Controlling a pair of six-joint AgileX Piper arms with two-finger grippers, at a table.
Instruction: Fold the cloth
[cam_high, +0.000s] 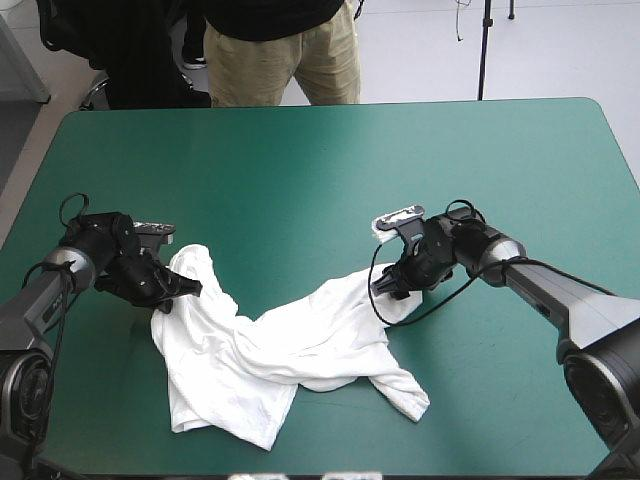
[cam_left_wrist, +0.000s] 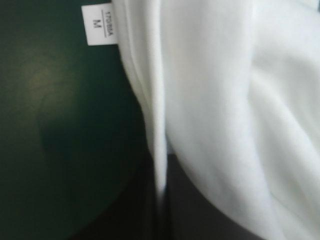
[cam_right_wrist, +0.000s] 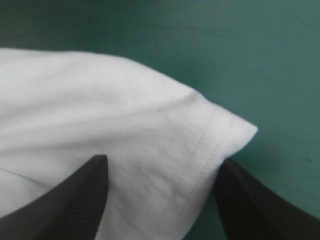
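Observation:
The white T-shirt (cam_high: 280, 350) lies crumpled on the near middle of the table, one sleeve trailing toward the near right. My left gripper (cam_high: 183, 288) is at its left edge. In the left wrist view the black fingers (cam_left_wrist: 200, 210) meet in an arch, shut on a fold of the T-shirt (cam_left_wrist: 220, 100). A size label marked M (cam_left_wrist: 100, 25) hangs ahead of them. My right gripper (cam_high: 390, 287) is at the shirt's far right corner. It stands open (cam_right_wrist: 162, 165), its fingers (cam_right_wrist: 80, 200) astride a stitched hem corner (cam_right_wrist: 200, 140) lying on the cover.
The teal-green cover (cam_high: 320, 170) stretches from the shirt to the table's far edge. The shirt's lower hem (cam_high: 225, 430) lies close to the near edge. Bare cover (cam_right_wrist: 260, 60) shows ahead of the right gripper.

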